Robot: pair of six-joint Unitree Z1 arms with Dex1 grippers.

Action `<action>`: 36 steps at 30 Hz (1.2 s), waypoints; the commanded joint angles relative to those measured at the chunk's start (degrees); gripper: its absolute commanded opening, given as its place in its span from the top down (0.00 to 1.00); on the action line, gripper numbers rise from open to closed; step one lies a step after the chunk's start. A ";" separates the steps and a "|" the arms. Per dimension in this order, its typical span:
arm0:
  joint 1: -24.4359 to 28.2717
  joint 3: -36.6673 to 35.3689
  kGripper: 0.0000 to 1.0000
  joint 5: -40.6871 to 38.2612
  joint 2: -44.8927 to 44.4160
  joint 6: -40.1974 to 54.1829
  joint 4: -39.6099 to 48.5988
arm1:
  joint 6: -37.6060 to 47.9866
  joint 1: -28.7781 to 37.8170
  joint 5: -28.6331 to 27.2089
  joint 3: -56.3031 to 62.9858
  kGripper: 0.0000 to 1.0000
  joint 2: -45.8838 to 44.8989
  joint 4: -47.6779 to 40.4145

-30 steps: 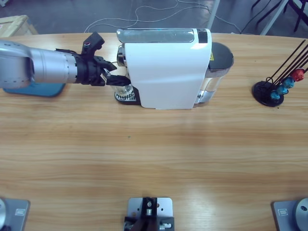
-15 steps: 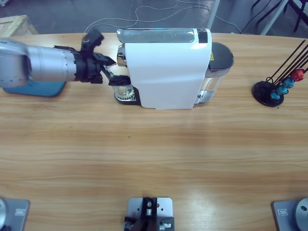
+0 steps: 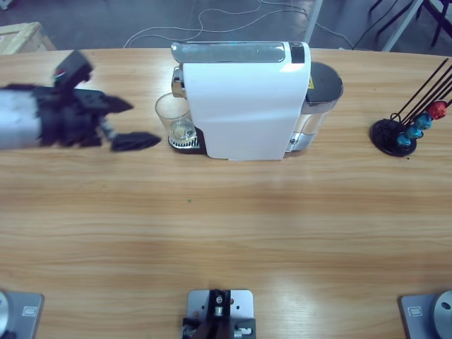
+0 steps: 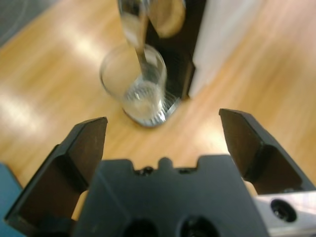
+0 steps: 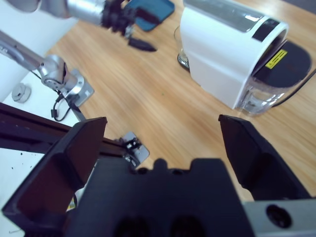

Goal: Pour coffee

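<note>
A clear glass (image 3: 175,120) stands on the drip tray under the spout of the white coffee machine (image 3: 247,99). In the left wrist view the glass (image 4: 139,89) looks clear, and coffee is out of view. My left gripper (image 3: 128,123) is open and empty, a short way left of the glass and apart from it; its jaws (image 4: 163,118) frame the glass from a distance. My right gripper (image 5: 163,128) is open, holds nothing and hangs high over the table. It looks down on the machine (image 5: 227,54) and the left arm (image 5: 98,12).
A black capsule stand (image 3: 406,131) with several coloured capsules sits at the table's right end. The machine's dark-lidded water tank (image 3: 321,85) juts out at its right end. A blue pad (image 5: 150,12) lies beyond the left arm. Cables run on the floor behind the table.
My left gripper has let go of the glass and drawn back to the left, opening wide. The glass stays on the drip tray.
</note>
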 commanded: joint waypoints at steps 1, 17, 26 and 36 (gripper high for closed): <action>-2.08 -7.16 0.02 1.02 -26.25 -14.73 31.97 | -2.21 -0.64 -2.92 -3.89 0.00 2.26 4.25; 0.32 -16.00 0.11 5.48 -29.03 -19.37 54.70 | -23.37 -18.29 1.71 -37.71 1.00 34.78 27.35; 1.34 -16.32 0.10 7.96 -22.95 -18.76 54.71 | -22.57 -21.01 6.29 -61.26 1.00 54.56 38.49; 1.78 -16.28 0.10 8.95 -23.76 -18.76 54.64 | -20.81 -18.39 1.04 -69.90 1.00 63.22 43.75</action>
